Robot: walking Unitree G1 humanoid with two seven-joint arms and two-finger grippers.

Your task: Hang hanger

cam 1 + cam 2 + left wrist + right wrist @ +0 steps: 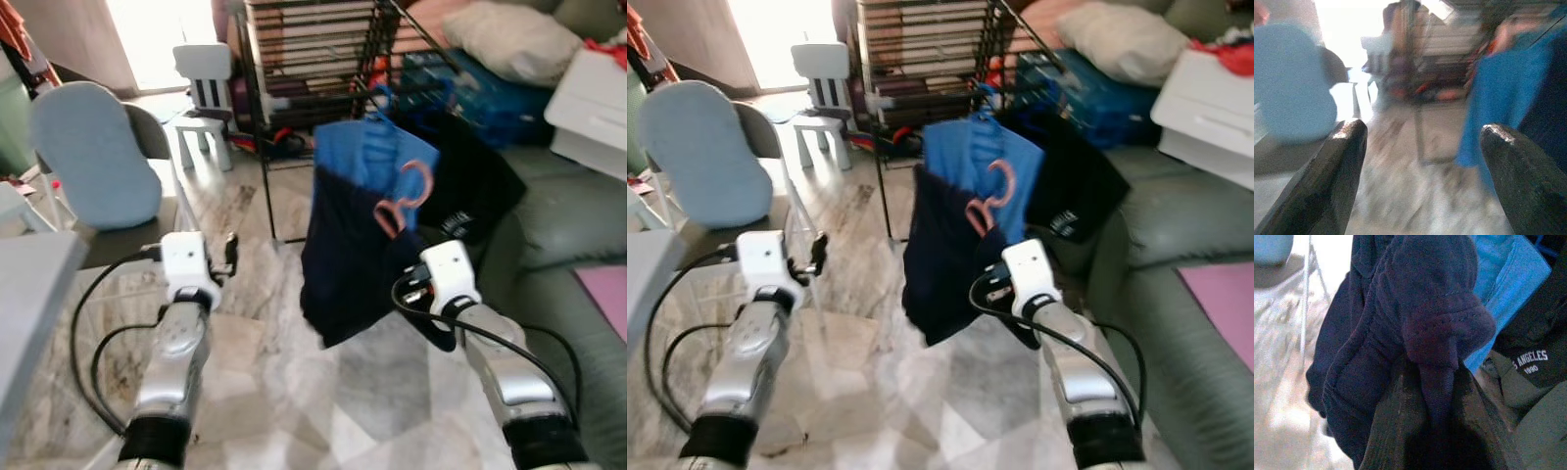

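At frame centre, dark navy cloth (1400,333) is pinched in the closed right end effector (1437,382), below a pink hanger (402,196). The left end effector (1420,171) is held wide open, empty.

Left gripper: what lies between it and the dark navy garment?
In the left eye view, bare marble floor separates the open left gripper from the dark navy garment; nothing stands between them.

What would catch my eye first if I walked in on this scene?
Probably the dark navy garment bunched up in the right pincer, held in mid-air in front of the black drying rack. A pink hanger pokes out of it, against a bright blue garment hanging just behind. To the left, the left pincer is raised with its fingers spread wide, holding nothing.
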